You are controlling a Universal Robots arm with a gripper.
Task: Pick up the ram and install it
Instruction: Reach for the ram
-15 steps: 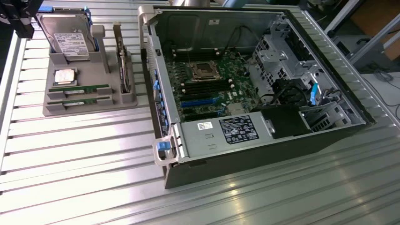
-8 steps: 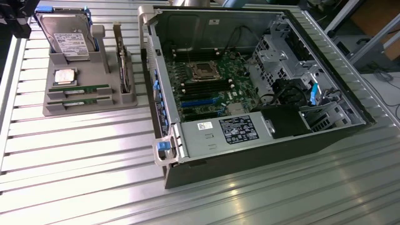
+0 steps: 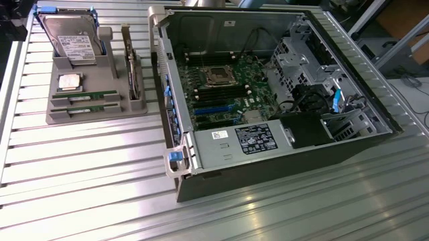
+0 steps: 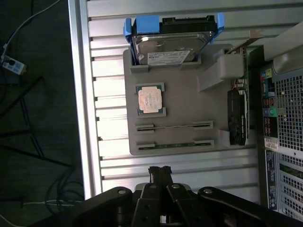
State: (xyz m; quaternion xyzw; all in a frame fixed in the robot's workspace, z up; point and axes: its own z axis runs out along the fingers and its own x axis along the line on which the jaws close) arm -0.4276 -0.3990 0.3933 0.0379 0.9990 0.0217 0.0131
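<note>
plainly, the pincer [image 4: 159, 172] is closed tight with nothing between its tips, seemingly above the slatted bench [image 4: 189, 165]. just ahead of it the ram [image 4: 174, 144] stands on edge in the grey tray [image 4: 184, 99], a second stick [image 4: 174, 126] right behind, the cpu [image 4: 150, 100] farther on.

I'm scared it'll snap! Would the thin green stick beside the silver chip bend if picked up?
Probably stiff, not floppy: the ram stands straight on edge in the slots of the gray holder. Likely light, being so thin. It could crack if forced.
</note>
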